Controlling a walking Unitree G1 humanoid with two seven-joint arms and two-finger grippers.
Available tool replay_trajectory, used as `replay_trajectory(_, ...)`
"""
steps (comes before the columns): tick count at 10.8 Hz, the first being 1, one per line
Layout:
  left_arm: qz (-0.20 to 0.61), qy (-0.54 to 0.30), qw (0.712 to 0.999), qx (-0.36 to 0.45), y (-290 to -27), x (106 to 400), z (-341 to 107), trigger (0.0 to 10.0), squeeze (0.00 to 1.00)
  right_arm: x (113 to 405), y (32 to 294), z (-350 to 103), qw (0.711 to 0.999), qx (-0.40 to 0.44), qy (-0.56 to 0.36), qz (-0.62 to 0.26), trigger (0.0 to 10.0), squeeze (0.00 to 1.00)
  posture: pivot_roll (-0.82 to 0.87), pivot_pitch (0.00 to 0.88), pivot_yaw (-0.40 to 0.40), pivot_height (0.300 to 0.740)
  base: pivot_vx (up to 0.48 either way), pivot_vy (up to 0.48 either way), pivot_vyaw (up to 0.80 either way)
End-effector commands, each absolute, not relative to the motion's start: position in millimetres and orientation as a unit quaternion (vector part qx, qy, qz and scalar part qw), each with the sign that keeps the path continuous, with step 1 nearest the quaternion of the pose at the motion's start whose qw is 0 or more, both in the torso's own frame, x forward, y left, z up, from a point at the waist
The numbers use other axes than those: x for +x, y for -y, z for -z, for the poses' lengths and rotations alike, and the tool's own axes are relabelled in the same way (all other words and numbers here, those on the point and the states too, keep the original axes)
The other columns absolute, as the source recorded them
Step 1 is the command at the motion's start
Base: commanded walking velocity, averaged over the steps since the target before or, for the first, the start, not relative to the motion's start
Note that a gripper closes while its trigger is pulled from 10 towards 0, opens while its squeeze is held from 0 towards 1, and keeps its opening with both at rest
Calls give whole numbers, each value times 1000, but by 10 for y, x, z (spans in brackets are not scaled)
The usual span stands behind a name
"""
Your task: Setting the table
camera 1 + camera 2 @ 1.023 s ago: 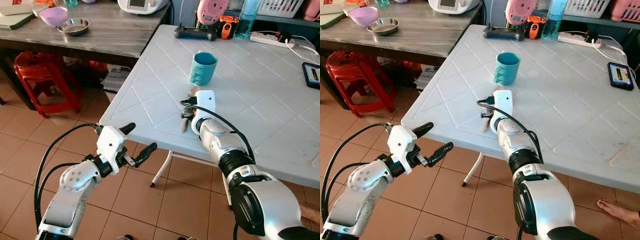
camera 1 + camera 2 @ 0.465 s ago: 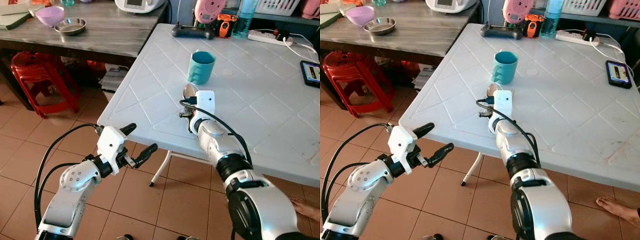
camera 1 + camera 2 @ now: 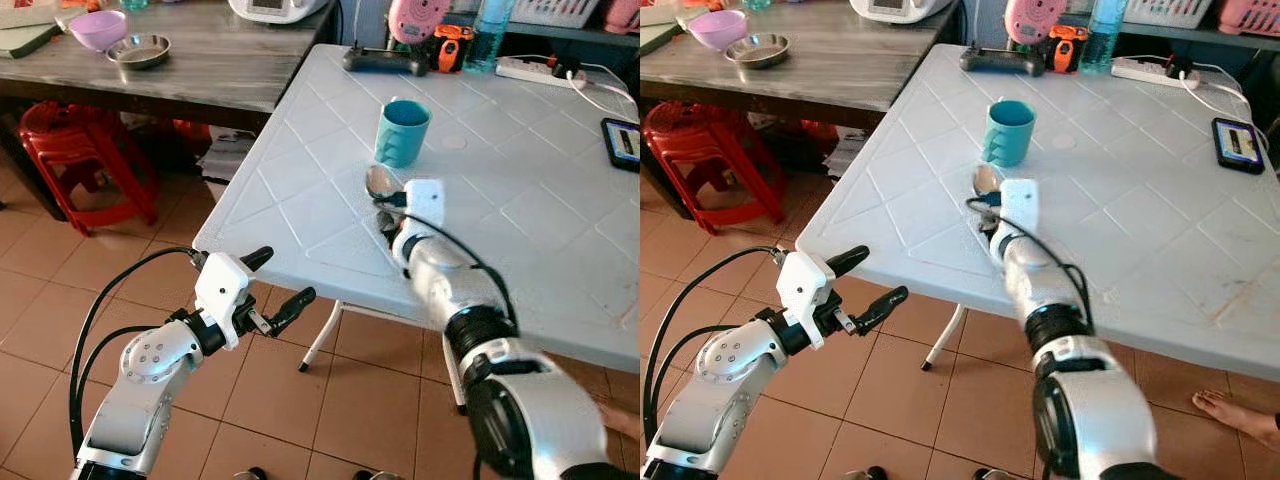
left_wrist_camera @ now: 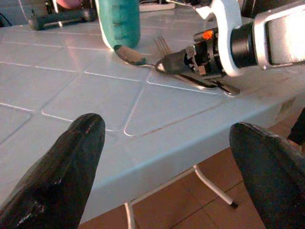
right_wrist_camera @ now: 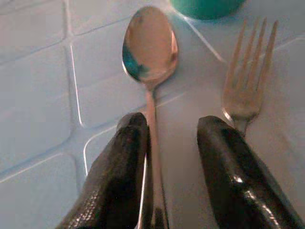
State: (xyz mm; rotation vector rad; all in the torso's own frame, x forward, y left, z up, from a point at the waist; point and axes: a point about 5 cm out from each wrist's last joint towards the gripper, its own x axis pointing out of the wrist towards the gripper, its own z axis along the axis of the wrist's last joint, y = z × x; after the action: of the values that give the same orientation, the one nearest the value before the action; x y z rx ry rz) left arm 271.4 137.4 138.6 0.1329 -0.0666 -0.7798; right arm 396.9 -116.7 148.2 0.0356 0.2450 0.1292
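Right hand (image 5: 167, 191) low on the white worktop (image 3: 300, 215), near its front edge, fingers parted narrowly with bare surface between them. Spoon (image 5: 148, 52) lies flat, handle running along and under one finger (image 5: 121, 186), bowl toward the teal cup (image 3: 403, 132). Fork (image 5: 245, 81) lies just beside the spoon, its handle at the other finger; whether they touch is unclear. Cup stands upright just beyond both, further in from the front edge. Left hand (image 3: 270, 282) spread wide, holding nothing, off the worktop's front left corner, above the tiled floor (image 3: 60, 290).
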Motion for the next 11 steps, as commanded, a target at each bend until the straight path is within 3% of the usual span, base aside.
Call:
replay_trajectory(1,384,29,920,68,-1354,2696,-1378,10000,0,3987,1125,-1505,988,8,-130,-78,10000,1000,21,168,10,740,0,0,0)
replay_trajectory(8,385,29,920,68,-1351,2692,-1385,10000,0,4020,1150,-1529,984,-15,-138,-107,10000,1000,27,174,13,740,0,0,0)
replay_trajectory(9,388,31,919,66,-1343,2690,-1395,10000,0,4013,1175,-1501,984,-23,-140,-111,10000,733,26,173,14,740,0,0,0)
replay_trajectory(10,402,33,913,61,-1312,2663,-1411,10000,0,3989,1199,-1431,982,-32,-145,-113,10000,0,25,175,15,740,0,0,0)
replay_trajectory(11,405,31,911,63,-1308,2655,-1407,10000,0,3983,1201,-1415,982,-28,-146,-114,8627,0,25,175,15,740,0,0,0)
